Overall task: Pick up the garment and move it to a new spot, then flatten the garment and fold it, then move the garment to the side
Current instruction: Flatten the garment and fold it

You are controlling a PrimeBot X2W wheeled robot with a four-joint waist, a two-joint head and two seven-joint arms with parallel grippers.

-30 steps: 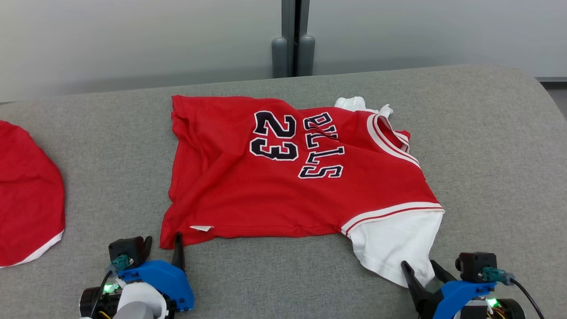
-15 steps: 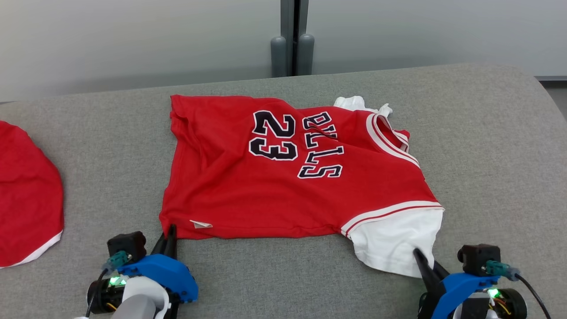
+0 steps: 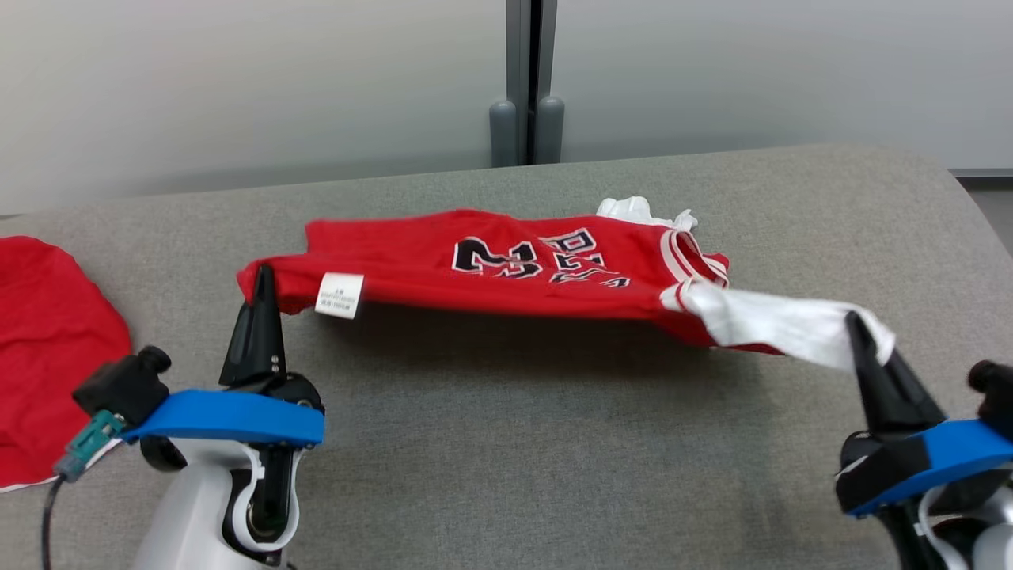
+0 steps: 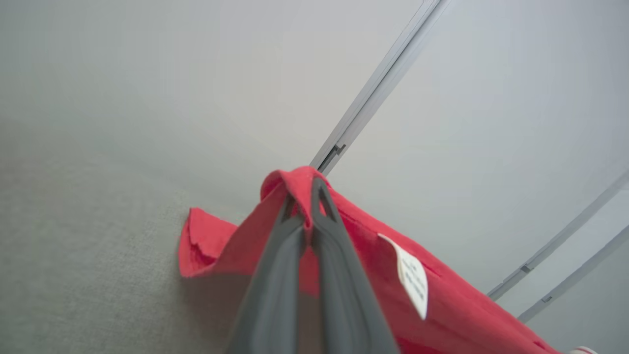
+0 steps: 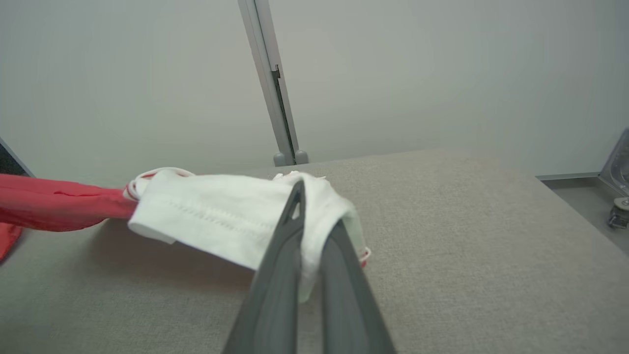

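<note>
Over the bench (image 3: 506, 459), left claw (image 3: 262, 275) gripped the jersey's (image 3: 506, 273) red corner (image 3: 247, 279), right claw (image 3: 854, 321) the white sleeve (image 3: 772, 321). Level, taut carrying looked key.

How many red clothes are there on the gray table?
2. The jersey is in the middle, held up by the left gripper and the right gripper. Another red cloth lies at the left, partly out of the picture.

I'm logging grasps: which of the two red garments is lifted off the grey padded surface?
The red numbered jersey, pinched by the left gripper and right gripper; the plain red cloth lies flat.
</note>
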